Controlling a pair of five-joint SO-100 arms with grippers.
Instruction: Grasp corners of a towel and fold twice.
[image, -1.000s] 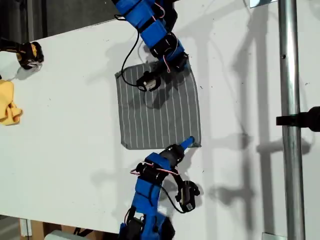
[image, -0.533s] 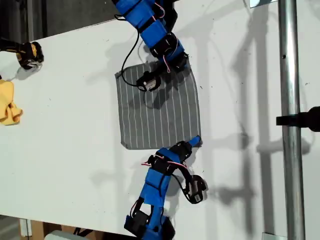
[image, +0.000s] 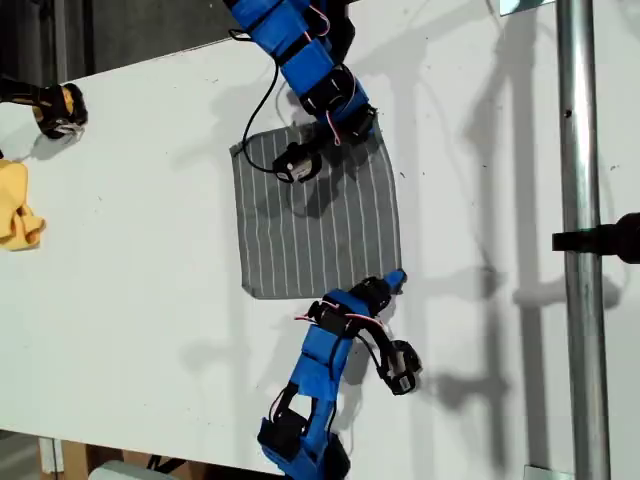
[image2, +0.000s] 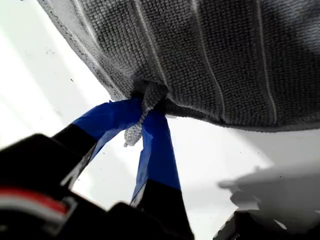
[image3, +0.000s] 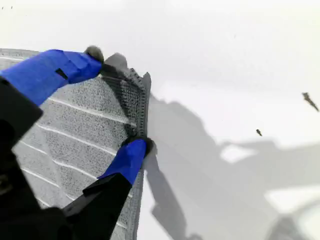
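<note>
The thin grey towel with fine white stripes (image: 315, 218) lies flat and unfolded on the white desk (image: 140, 250), its stripes running from the exterior view's top to its bottom. My first hand (image2: 145, 120) has its 2 blue fingers pinched tight on a small bunched tip of the cloth, so I judge it is gripping 1 of the corners (image2: 145, 102). My second hand (image3: 120, 102) stands with its jaws apart, 1 fingertip on each side of another corner (image3: 140, 82) along the towel's edge, touching the cloth but not yet closed on it.

In the exterior view, 1 arm reaches from the bottom to the towel's lower right corner (image: 392, 283) and the other comes from the top to its upper right corner (image: 372, 130) (the wrist views alone do not tell me plainly which arm is which). Both held corners sit on the same edge, the exterior view's right one. The first fold likely turns on this: the free edge lies across the stripes, toward the exterior view's left, so both hands would carry their corners that way together once the second hand closes.

A plain yellow cloth (image: 18, 212) sits well apart at the exterior view's left edge.
</note>
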